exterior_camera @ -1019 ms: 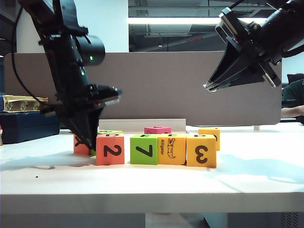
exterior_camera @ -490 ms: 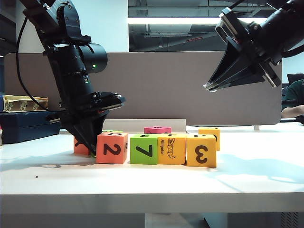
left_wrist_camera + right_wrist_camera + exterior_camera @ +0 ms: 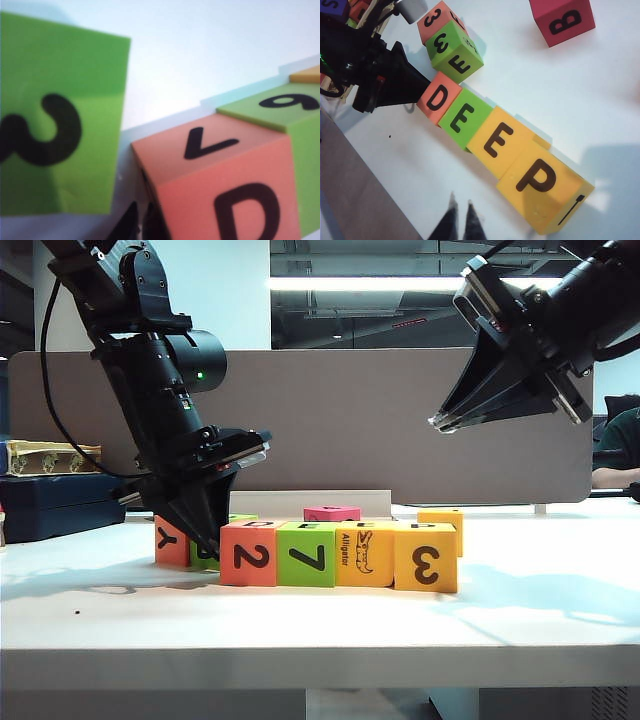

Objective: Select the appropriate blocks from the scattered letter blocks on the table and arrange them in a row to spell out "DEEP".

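Observation:
Four blocks stand touching in a row on the table [image 3: 320, 625]: salmon "2" [image 3: 248, 555], green "7" [image 3: 306, 555], yellow alligator [image 3: 364, 554] and yellow "3" [image 3: 425, 557]. Seen from above in the right wrist view, their tops read D [image 3: 439, 97], E [image 3: 465, 117], E [image 3: 499, 140], P [image 3: 537, 177]. My left gripper [image 3: 207, 538] is shut, its tips low against the outer side of the salmon D block [image 3: 230, 190]. It holds nothing [image 3: 141, 212]. My right gripper [image 3: 438, 422] hangs high above the row's right end, shut and empty [image 3: 460, 200].
Behind the left gripper stand a salmon "Y" block [image 3: 170, 540] and a green "3"/"E" block [image 3: 455, 50]. A pink "B" block [image 3: 562, 17] and a yellow block [image 3: 441, 518] stand farther back. A grey partition [image 3: 400, 420] closes off the rear, with boxes [image 3: 50, 490] at the far left.
My left gripper moved right, sliding the salmon "2" block against the green "7" block and closing the gap. The right arm has not moved.

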Controlling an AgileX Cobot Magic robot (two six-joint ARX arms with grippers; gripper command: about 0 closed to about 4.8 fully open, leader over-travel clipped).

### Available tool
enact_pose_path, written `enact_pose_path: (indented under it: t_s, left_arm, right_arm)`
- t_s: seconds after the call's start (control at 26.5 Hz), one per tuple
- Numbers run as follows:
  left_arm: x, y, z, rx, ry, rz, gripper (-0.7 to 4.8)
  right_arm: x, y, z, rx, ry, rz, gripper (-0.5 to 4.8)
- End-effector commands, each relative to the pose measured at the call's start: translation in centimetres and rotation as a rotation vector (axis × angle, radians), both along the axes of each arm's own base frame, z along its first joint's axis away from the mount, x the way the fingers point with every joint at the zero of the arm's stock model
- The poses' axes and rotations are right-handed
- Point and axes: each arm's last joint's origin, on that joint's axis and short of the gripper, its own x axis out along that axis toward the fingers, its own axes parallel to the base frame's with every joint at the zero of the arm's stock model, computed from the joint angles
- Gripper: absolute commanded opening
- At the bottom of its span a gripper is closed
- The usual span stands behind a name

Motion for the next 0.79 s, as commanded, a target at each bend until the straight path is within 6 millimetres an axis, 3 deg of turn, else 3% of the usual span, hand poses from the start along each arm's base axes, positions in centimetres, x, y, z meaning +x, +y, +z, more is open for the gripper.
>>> enact_pose_path:
  t_s: [0.04,0.15,0.38,0.6,0.79]
  left_arm:
    - [0.1,0.0,0.1,0.015,-0.016,0.002,0.16]
    - [0.0,0.5,0.5,0.121,-0.009,0.032,0.16]
    - [0.1,0.8,4.2,0.265,-0.007,0.001,0.16]
    - [0.2,0.7,8.8,0.244,-0.019,-0.021,0.17]
    - [-0.1,0.3,12.4,0.094,-0.028,-0.054,0.16]
  right_arm:
    - [0.0,0.0,0.2,0.006,-0.011,0.007,0.22]
    - [0.0,0.0,0.2,0.006,-0.011,0.007,0.22]
    - [0.0,0.0,0.3,0.006,-0.011,0.006,0.22]
    - [0.1,0.0,1.1,0.013,-0.018,0.01,0.22]
    - [0.5,0.1,3.1,0.003,-0.04,0.023,0.22]
